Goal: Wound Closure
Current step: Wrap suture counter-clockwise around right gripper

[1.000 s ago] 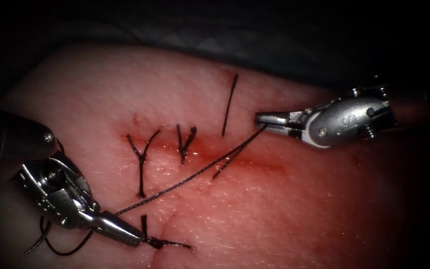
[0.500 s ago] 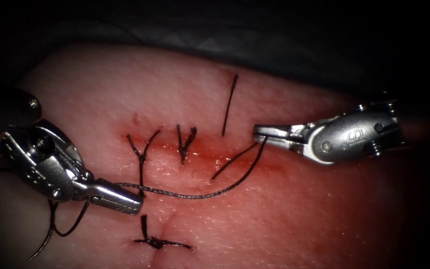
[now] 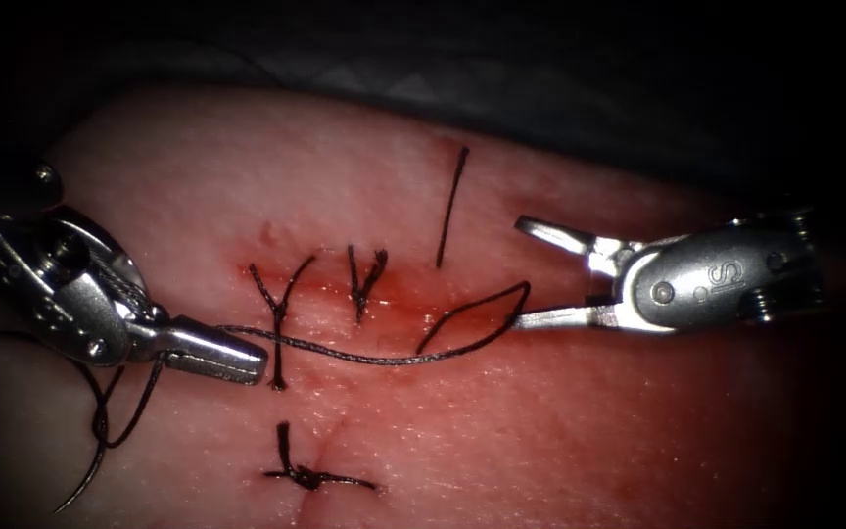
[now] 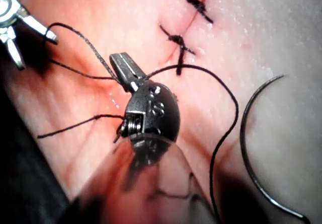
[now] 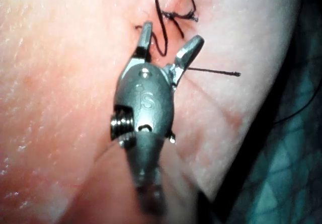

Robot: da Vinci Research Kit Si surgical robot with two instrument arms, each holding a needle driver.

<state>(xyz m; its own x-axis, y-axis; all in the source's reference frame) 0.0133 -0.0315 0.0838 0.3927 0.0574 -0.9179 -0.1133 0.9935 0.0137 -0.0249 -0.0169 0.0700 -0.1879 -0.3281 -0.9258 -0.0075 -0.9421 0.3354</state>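
The left tool [image 3: 252, 365] lies low over the tissue [image 3: 580, 421] by the cut's left end, its jaws shut on the black thread [image 3: 384, 360]. From there the thread runs right in a slack curve, loops near the right tool and ends at the cut [image 3: 462, 315]. The right tool [image 3: 523, 274] stands at the cut's right end with jaws wide open and nothing held; the loop lies between them [image 5: 172, 35]. In the left wrist view the curved needle [image 4: 245, 148] rests free on the tissue beside the left tool [image 4: 116, 59], outside the tissue.
Two tied stitches [image 3: 279, 313] [image 3: 364, 279] cross the cut's left part, and a third knot [image 3: 305, 478] sits lower on the tissue. A loose cut thread end [image 3: 450, 206] lies above the cut. Red fluid [image 3: 413, 304] wets the wound. Dark cloth lies beyond the tissue's far edge.
The right tool's jaws opened, let go of the thread and drew slightly right. The left tool moved up and left with the thread, which went from taut to a slack curve.
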